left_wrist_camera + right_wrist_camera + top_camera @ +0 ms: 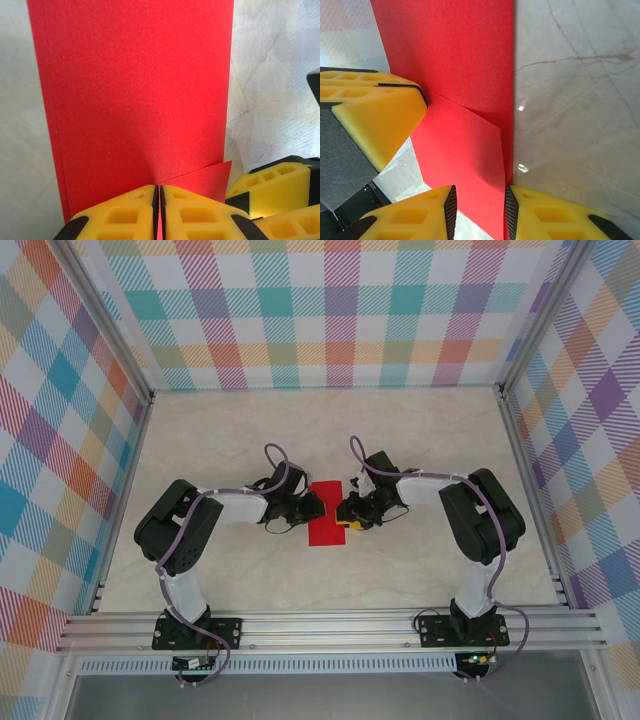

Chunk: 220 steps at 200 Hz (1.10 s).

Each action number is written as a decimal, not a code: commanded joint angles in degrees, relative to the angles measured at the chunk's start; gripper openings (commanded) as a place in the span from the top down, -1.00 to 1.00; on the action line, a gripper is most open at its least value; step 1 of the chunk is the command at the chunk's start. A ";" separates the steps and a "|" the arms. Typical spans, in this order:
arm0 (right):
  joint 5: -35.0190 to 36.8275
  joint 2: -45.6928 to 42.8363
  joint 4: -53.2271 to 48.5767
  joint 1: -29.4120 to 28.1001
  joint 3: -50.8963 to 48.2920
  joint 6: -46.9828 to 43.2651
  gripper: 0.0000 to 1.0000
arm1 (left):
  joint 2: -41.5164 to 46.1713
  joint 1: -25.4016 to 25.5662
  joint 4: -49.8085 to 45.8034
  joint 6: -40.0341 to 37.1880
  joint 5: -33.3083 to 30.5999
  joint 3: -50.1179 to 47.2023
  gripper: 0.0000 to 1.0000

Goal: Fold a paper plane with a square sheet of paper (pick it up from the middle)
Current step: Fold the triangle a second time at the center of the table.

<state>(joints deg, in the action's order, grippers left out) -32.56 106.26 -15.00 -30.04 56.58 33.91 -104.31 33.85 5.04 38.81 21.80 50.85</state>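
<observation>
Paper: we see the square sheet of paper lying at the middle of the table between the two arms, doubled into a long rectangle, with one corner flap lifted off the layer beneath
Left gripper: the left gripper has its jaws pressed together about midway along the paper's length, with a red sliver pinched between them
Right gripper: the right gripper stands with its jaws apart and the lifted flap running through the gap; we judge it has no hold yet
Risk, crooked crease: if the right jaws bite the flap while it sits askew, we would set a slanted fold and the plane's nose would come out off-centre
Risk, dragging: the sheet is thin on a smooth table, so a sideways pull by the right arm against the left pinch could slide or buckle the whole strip
Risk, tearing: two arms pulling the same small sheet in opposite directions could rip it at the pinch
Risk, collision: both grippers sit just beside each other at the middle of the strip, so a small reach could knock their fingers together
Risk, layers: we cannot tell whether the left pinch holds both layers; if only one, the fold could spring open
</observation>
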 commanded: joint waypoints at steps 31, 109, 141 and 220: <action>-1.12 -1.55 3.97 -0.29 0.48 0.79 0.32 | -0.63 0.34 -2.66 -1.28 -1.06 0.64 0.75; -2.51 -1.56 5.24 0.69 -0.24 -0.42 0.32 | 0.25 0.34 -3.45 -1.55 -1.89 0.50 0.75; -0.66 -2.51 3.68 0.94 -0.17 -1.12 0.33 | 0.68 0.34 -3.72 -1.55 -2.31 0.57 0.76; 3.79 0.68 0.26 0.94 3.44 -1.92 0.25 | 0.07 0.34 -4.10 -1.82 -2.26 0.93 0.76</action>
<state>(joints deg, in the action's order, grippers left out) -28.03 105.65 -14.15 -29.23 57.80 33.39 -104.22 33.89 4.14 38.02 21.34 51.22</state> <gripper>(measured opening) 0.375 0.117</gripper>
